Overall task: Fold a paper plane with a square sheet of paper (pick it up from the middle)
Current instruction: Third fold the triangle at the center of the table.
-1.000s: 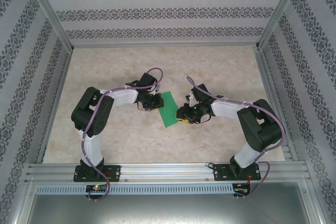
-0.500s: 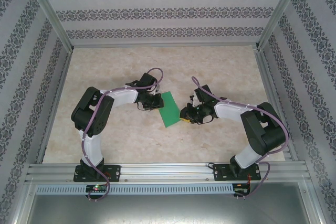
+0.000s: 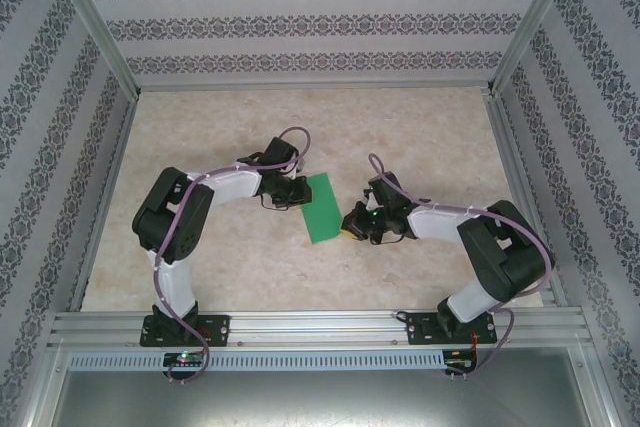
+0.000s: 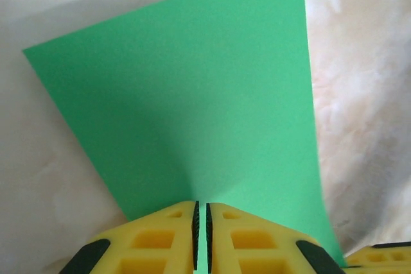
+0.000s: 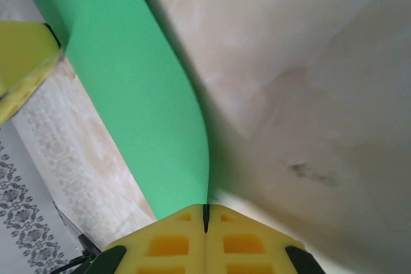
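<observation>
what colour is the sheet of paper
Plain bright green, no markings. The sheet of paper shows best in the left wrist view.

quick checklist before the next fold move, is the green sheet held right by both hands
1. Left hand shut on the square sheet of paper: not ok, its jaws are part open.
2. Right hand shut on the sheet's edge: ok, though only a sliver sits between its jaws.
3. Hands on opposite edges, apart from each other: ok.
4. Sheet raised off the table: ok at the edges by the hands, shadow lies beneath.
5. Centre crease made: not ok, the sheet is bowed but uncreased.
</observation>
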### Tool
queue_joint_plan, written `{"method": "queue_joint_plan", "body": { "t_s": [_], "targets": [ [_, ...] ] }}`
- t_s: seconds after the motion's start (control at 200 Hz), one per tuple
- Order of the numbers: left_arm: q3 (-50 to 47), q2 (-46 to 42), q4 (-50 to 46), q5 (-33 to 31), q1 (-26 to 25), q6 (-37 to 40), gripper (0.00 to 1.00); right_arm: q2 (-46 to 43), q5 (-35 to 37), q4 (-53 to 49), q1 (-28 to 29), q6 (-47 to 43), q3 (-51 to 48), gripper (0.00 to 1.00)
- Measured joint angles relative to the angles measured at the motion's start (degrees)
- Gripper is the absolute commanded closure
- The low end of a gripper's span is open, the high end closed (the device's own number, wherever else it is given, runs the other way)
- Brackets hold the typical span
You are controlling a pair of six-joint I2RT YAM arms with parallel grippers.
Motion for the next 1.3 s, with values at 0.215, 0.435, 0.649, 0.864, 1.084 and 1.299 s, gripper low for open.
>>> {"method": "queue_joint_plan", "body": {
  "t_s": [0.215, 0.435, 0.649, 0.864, 1.084, 1.299],
  "targets": [
    [-1.9, -1.8, 0.6, -1.8, 0.7, 0.0, 0.85, 0.0, 5.8, 7.8, 6.3, 10.0, -1.1, 1.0],
    [-3.0, -1.4, 0.4, -2.5, 1.4, 0.1, 0.88, 0.5, 8.7, 11.4, 8.0, 14.6, -1.2, 0.87],
    [-2.6, -0.2, 0.4, -2.0, 1.5, 0.3, 0.88, 1.6, 9.6, 11.8, 8.0, 16.2, -1.2, 0.79],
    [-1.8, 0.5, 0.3, -1.5, 1.5, 0.9, 0.88, 1.7, 9.8, 11.3, 8.0, 17.4, -1.2, 0.64],
    [-1.6, 0.6, 0.2, -1.5, 1.5, 1.0, 0.88, 1.4, 10.2, 10.2, 8.0, 17.5, -1.3, 0.65],
    [-1.5, 0.7, 0.1, -1.5, 1.5, 1.1, 0.88, 1.0, 10.2, 9.5, 8.0, 18.0, -1.4, 0.75]
  ]
}}
